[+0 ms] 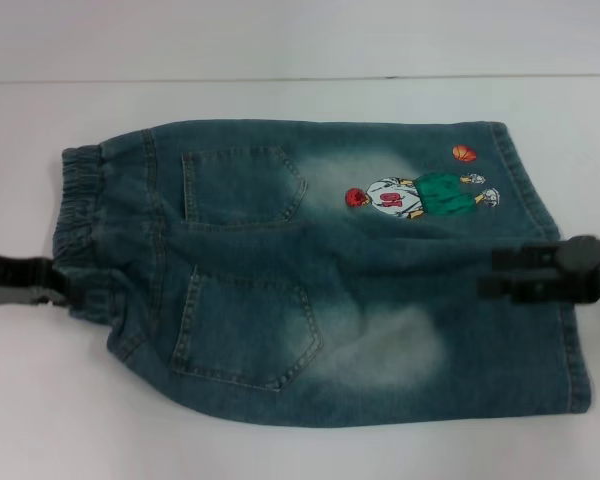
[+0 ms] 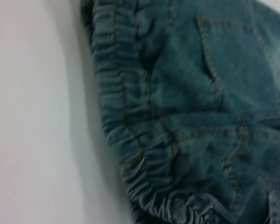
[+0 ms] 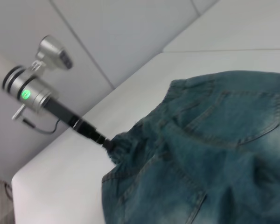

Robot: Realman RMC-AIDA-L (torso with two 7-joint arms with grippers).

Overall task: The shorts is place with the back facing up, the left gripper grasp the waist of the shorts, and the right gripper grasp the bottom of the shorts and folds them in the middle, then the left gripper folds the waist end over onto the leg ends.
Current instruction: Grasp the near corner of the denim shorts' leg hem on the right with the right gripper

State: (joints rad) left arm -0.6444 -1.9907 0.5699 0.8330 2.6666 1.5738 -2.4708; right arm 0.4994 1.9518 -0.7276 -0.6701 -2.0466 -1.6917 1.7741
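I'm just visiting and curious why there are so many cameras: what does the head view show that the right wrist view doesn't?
Only the head view shows the whole shorts spread flat on the white table, the cartoon player print with its orange ball, and the right tool over the leg end. Only the right wrist view shows the left arm's silver wrist with a green light. Both show the left tool at the elastic waistband and the back pockets.
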